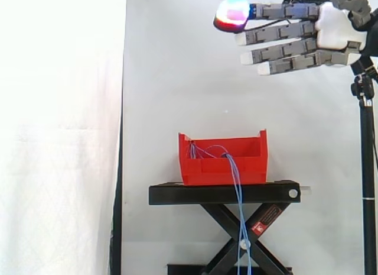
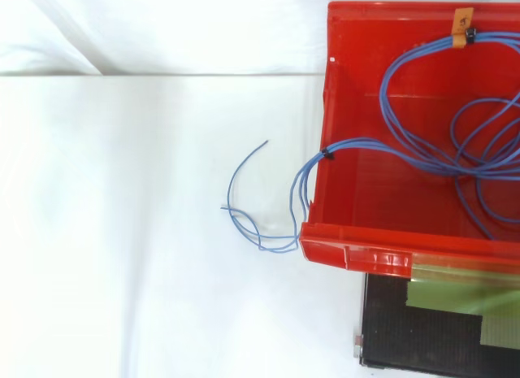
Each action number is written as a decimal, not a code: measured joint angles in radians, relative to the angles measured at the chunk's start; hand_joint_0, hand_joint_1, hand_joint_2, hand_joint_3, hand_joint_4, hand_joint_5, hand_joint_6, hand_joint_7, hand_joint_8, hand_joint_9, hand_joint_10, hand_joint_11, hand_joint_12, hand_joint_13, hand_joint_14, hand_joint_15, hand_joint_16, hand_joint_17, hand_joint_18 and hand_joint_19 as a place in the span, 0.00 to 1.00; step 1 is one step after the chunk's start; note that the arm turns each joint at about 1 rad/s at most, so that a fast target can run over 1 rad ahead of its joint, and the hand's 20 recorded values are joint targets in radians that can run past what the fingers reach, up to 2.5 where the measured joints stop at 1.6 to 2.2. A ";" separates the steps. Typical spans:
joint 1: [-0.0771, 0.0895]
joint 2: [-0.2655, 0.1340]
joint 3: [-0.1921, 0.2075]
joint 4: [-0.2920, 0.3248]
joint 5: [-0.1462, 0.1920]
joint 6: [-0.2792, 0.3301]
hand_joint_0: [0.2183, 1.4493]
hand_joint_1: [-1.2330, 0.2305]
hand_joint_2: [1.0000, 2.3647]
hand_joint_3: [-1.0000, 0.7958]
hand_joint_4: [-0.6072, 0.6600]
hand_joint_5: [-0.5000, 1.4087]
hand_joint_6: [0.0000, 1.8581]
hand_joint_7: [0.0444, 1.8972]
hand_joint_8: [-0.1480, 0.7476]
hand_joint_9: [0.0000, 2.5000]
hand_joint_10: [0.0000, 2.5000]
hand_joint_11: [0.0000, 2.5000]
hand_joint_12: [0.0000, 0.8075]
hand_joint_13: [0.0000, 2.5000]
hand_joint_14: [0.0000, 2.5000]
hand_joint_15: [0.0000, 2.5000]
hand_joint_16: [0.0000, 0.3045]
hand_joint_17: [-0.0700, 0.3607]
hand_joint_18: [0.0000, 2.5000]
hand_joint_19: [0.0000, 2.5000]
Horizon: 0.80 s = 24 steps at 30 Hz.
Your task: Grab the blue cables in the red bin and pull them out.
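Observation:
A red bin (image 1: 222,167) stands on a black stand (image 1: 223,193) at mid height in the side view. Thin blue cables (image 2: 455,150) lie looped inside the bin (image 2: 357,199), tied at its far corner. A bundle of them (image 1: 239,216) spills over the bin's front wall and hangs down past the stand. In the top view those loose ends (image 2: 260,223) curl out to the left of the bin. My hand (image 1: 336,29) hovers high above and to the right of the bin, fingers stretched out straight to the left, holding nothing. One fingertip pad (image 1: 232,13) glows red and cyan.
A black scissor lift frame (image 1: 236,239) carries the stand. A dark tripod pole (image 1: 367,168) rises at the right edge of the side view. A white curtain (image 1: 59,133) hangs behind and to the left. Open air separates my hand from the bin.

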<state>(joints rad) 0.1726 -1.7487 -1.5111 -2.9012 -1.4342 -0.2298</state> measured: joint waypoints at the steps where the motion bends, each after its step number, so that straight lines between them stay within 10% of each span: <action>1: 0.000 -0.007 0.000 0.005 -0.001 0.003 0.43 0.39 0.00 0.00 0.59 0.27 0.00 0.07 0.38 0.00 0.00 0.05 0.41 0.00 0.00 0.10 0.17 0.44 0.00 0.15; 14: 0.008 -0.089 0.000 0.143 -0.013 0.016 0.43 0.38 0.00 0.00 0.59 0.30 0.00 0.07 0.39 0.00 0.00 0.06 0.41 0.00 0.00 0.10 0.17 0.44 0.00 0.16; 24: 0.019 -0.098 0.000 0.133 -0.010 -0.017 0.43 0.38 0.00 0.00 0.59 0.31 0.00 0.07 0.39 0.00 0.00 0.07 0.41 0.00 0.00 0.10 0.17 0.43 0.00 0.16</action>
<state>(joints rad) 0.1914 -1.8463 -1.5111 -2.7680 -1.4444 -0.2470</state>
